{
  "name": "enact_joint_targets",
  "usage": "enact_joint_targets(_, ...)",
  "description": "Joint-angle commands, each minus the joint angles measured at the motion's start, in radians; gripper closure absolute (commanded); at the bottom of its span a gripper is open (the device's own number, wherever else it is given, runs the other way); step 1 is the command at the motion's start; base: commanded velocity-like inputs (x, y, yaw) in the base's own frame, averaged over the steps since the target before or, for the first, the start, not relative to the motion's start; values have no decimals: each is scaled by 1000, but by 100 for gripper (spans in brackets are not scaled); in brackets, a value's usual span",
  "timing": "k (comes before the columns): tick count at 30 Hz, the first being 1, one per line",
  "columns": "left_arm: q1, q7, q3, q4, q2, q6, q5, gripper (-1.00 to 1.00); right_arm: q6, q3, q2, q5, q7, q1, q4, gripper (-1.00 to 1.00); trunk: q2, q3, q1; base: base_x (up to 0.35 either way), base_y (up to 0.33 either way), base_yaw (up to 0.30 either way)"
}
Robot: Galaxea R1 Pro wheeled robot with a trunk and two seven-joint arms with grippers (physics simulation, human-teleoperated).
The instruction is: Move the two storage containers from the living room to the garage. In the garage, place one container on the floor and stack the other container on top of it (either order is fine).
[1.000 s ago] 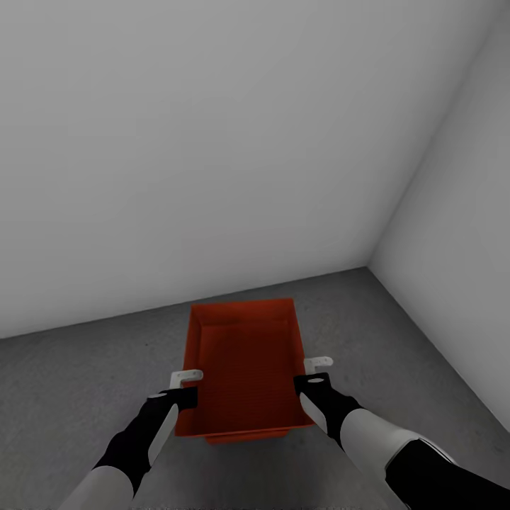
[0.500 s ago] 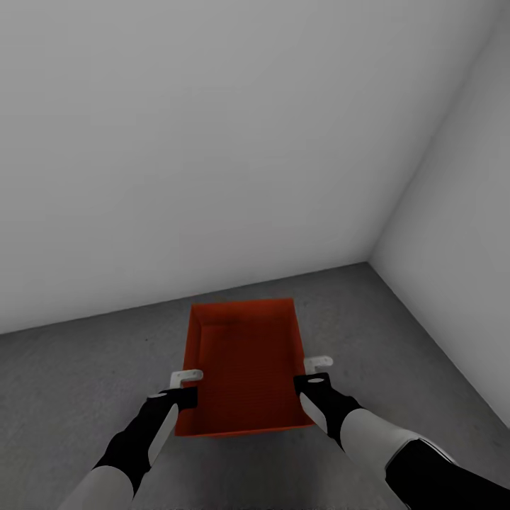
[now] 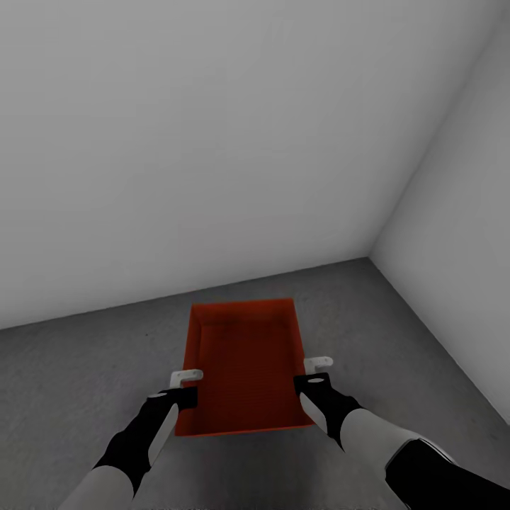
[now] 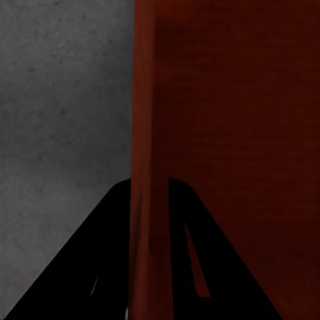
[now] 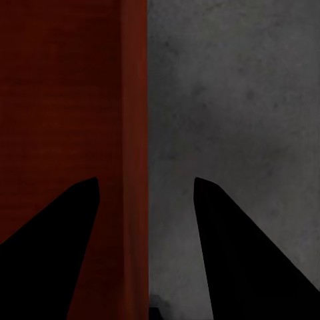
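Left gripper (image 3: 185, 386) is clamping the storage container (image 3: 244, 365) by its left wall, fingers (image 4: 100, 267) pinched tight on the rim. The orange-red bin is sitting above the grey floor (image 3: 64, 382), near the corner. Right gripper (image 3: 316, 372) is straddling the right wall, fingers (image 5: 60, 233) spread apart.

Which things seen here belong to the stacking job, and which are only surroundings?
Belonging to the job: storage container; left end effector and right end effector, each straddling one of its side walls; garage floor.
Only surroundings: plain walls.
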Motion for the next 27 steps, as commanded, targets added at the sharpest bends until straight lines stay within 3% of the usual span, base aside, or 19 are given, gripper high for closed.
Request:
enact_joint_targets(1, 0, 19, -4, -3, 10, -28, -59, 100, 5, 22, 0, -43, 16, -1, 0, 100, -2, -3, 0, 0, 0, 0)
enact_joint_targets(17, 0, 19, -3, -2, 11, -28, -59, 100, 5, 22, 0, -43, 16, -1, 0, 100, -2, -8, 0, 0, 0, 0)
enact_joint_targets(27, 0, 20, -3, -1, 10, -28, -59, 100, 5, 22, 0, -43, 16, -1, 0, 100, -2, -8, 0, 114, 87, 0)
